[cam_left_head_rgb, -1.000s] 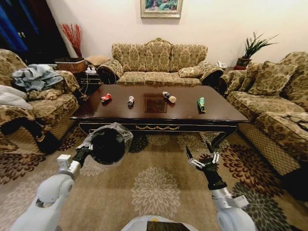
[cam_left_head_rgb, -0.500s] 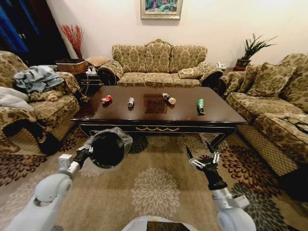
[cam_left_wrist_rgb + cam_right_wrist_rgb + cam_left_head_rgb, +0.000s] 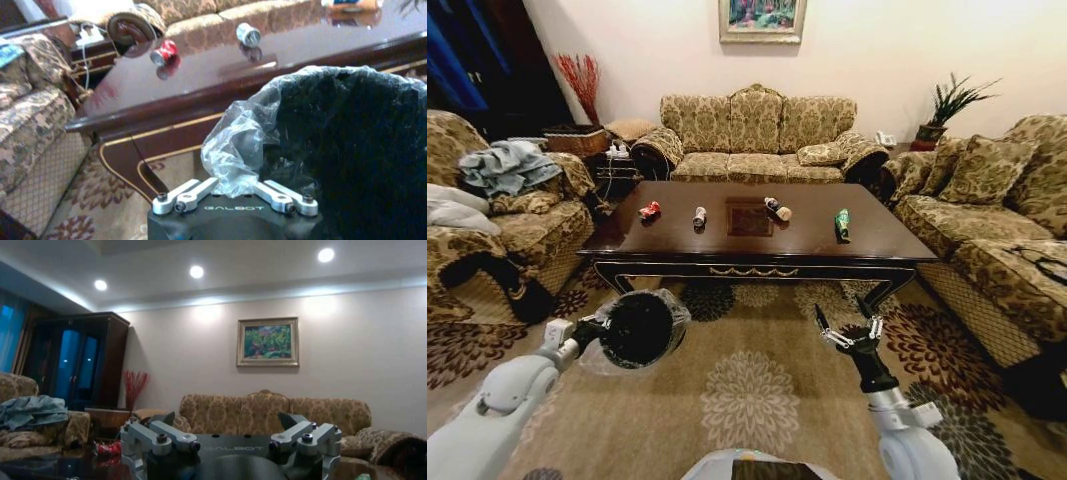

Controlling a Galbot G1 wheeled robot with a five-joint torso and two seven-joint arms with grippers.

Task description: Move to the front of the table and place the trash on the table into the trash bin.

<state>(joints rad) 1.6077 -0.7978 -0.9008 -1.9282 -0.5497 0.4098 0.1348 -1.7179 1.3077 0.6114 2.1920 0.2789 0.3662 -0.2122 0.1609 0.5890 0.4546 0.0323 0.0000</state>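
Observation:
The dark glossy table (image 3: 757,245) stands ahead of me, across a stretch of carpet. On it lie a crushed red can (image 3: 649,210), a silver-black can (image 3: 698,215), a dark bottle with a white cap (image 3: 778,207) and a green bottle (image 3: 842,222). My left gripper (image 3: 592,328) is shut on the rim of the black trash bin (image 3: 637,328), holding it above the carpet short of the table's front edge. In the left wrist view the bag-lined trash bin (image 3: 347,150) hangs to the right of the red can (image 3: 163,52). My right gripper (image 3: 847,322) stands open, empty, over the carpet.
Patterned sofas ring the table: one behind it (image 3: 757,135), one on the right (image 3: 997,220), and an armchair with clothes on the left (image 3: 497,200). A side table with a woven basket (image 3: 577,140) stands at the back left. Flowered carpet (image 3: 747,400) lies between me and the table.
My left arm has lowered the trash bin and drawn it slightly left. The whole picture has shifted a little, so the camera moved. The right gripper holds its place.

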